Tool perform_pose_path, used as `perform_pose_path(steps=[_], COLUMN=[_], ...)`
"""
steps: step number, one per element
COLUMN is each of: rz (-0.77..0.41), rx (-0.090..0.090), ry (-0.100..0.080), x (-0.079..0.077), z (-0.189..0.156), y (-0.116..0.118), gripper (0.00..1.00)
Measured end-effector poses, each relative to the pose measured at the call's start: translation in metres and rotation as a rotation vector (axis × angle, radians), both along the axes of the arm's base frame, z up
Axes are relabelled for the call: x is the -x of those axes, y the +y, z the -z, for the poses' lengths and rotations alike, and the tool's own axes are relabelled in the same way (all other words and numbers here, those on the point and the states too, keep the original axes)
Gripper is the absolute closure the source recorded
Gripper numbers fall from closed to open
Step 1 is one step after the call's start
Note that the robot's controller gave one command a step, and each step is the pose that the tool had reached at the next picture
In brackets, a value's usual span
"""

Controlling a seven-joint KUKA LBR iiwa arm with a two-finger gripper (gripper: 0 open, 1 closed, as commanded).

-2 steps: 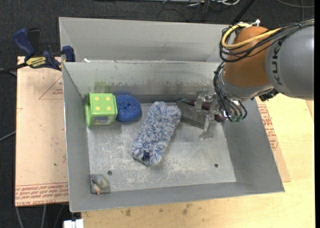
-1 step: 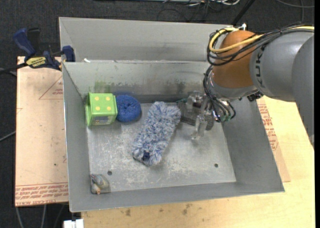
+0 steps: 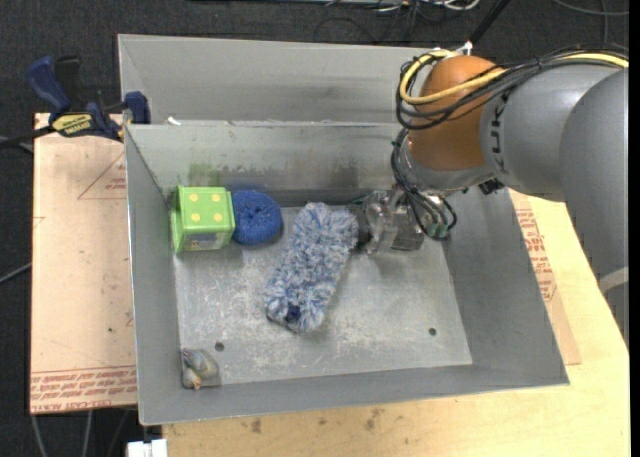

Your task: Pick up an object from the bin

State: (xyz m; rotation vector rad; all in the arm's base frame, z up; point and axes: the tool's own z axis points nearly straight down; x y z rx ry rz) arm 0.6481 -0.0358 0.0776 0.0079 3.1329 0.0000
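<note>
Though nothing is lifted yet, looks like the approach step. Finds the gripper (image 3: 388, 227) low in the bin (image 3: 150, 275), farther from the green dice cube (image 3: 205, 217) than anything else there, just beside the top end of a shaggy blue-and-white strip (image 3: 310, 265), perhaps touching it. Cannot tell how wide open, and sees nothing plainly in its grasp.

Takes that strip as the likely pick. Lies on the bin floor beyond the blue woolly ball (image 3: 257, 217) that touches the cube, slanting away from the cube's row toward the near wall.

Next, probably calls for shifting back toward the cube, over the strip's thicker middle, then sinking into the pile, closing and raising.

Looks long, tufted, soft and limp, like a mop head; likely to droop at both ends once lifted.
</note>
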Motion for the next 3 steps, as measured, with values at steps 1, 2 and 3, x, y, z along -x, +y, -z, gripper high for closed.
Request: perform_pose_path(steps=[1,2,3], rz=[0.0,-0.004,-0.088], rx=[0.0,-0.001,0.0], ry=[0.0,0.013,0.005], x=[0.0,0.007,-0.002], z=[0.0,-0.045,-0.144], y=[0.0,-0.008,0.015], gripper=[1.0,1.0,1.0])
